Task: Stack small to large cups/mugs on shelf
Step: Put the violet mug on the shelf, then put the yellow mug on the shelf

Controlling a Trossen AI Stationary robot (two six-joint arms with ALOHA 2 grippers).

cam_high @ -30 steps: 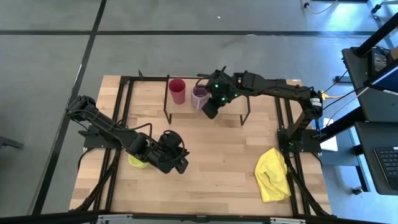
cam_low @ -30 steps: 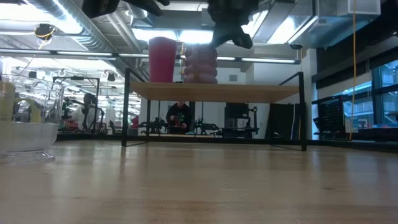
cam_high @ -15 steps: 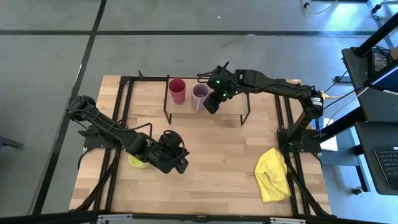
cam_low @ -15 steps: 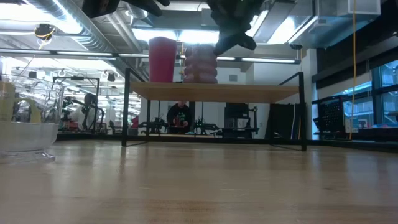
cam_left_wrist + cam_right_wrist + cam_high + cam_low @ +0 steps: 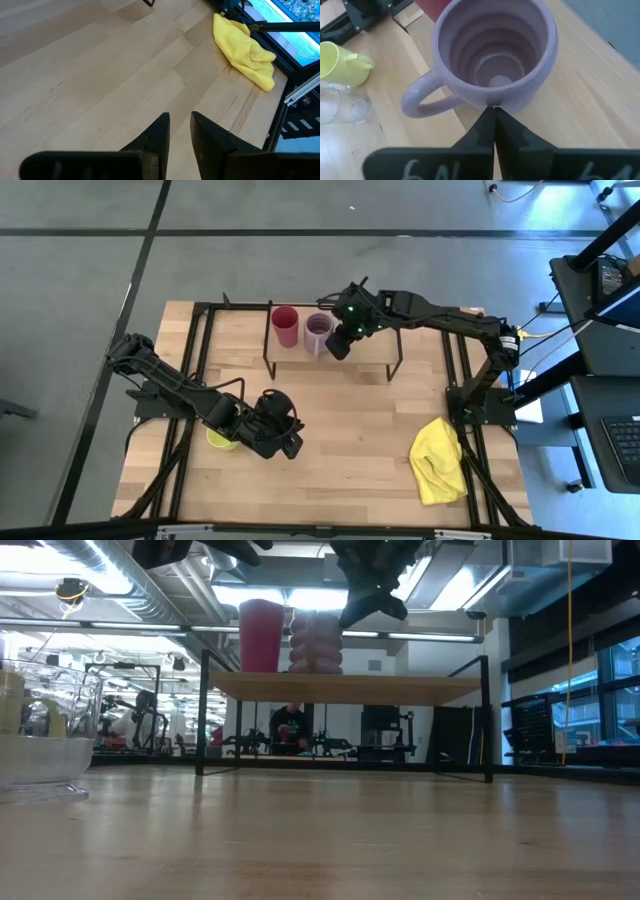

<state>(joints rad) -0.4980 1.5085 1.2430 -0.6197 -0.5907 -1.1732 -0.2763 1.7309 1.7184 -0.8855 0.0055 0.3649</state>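
Observation:
On the shelf a red cup and a lilac handled mug stand upright side by side. My right gripper, shut, is at the lilac mug's side, on the side away from the red cup. On the table to the left lie a yellow-green mug and a clear glass. My left gripper hovers above the tabletop next to the yellow-green mug, its fingers slightly apart with nothing between them. My right gripper touches the lilac mug's outer wall with the tips of its shut fingers, just beside the handle. The fingers slant down at it from the table's right and near side. The mug stands upright on the shelf.
A crumpled yellow cloth lies near the table's right front corner. The shelf's black wire legs stand on the tabletop. Bare wood spreads between the shelf and the near edge.
My right gripper has gone a little toward the table's left and far edge, shut all the while. The lilac mug has slid a little along the shelf toward the red cup, staying upright.

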